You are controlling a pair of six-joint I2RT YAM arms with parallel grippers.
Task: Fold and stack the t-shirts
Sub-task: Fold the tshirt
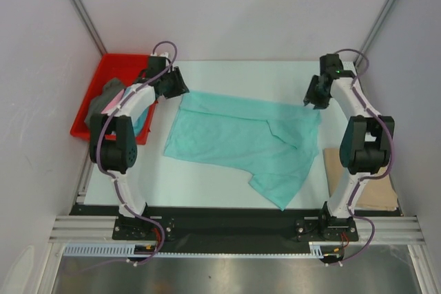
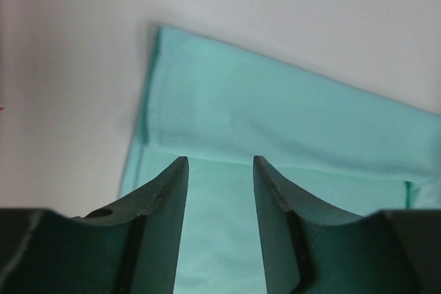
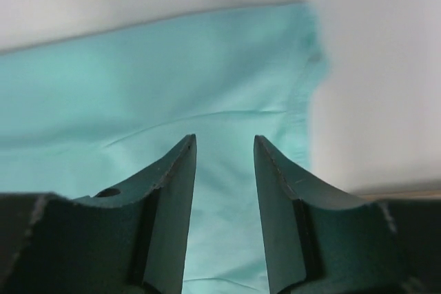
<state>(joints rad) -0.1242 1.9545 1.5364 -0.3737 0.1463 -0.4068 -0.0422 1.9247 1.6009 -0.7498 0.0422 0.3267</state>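
Left gripper (image 2: 220, 160) is open, jaws apart with nothing between them, over the far-left corner of the mint green t-shirt (image 1: 241, 135). The shirt's folded edge lies just ahead of its fingertips. Right gripper (image 3: 224, 139) is also open and empty, over the shirt's far-right corner, with the hem just beyond its right finger. The shirt lies spread and rumpled on the table (image 1: 207, 187) between both grippers. A red tray (image 1: 103, 74) outboard of the left gripper holds a dark grey t-shirt (image 1: 100, 101). A tan board lies near the right arm's base.
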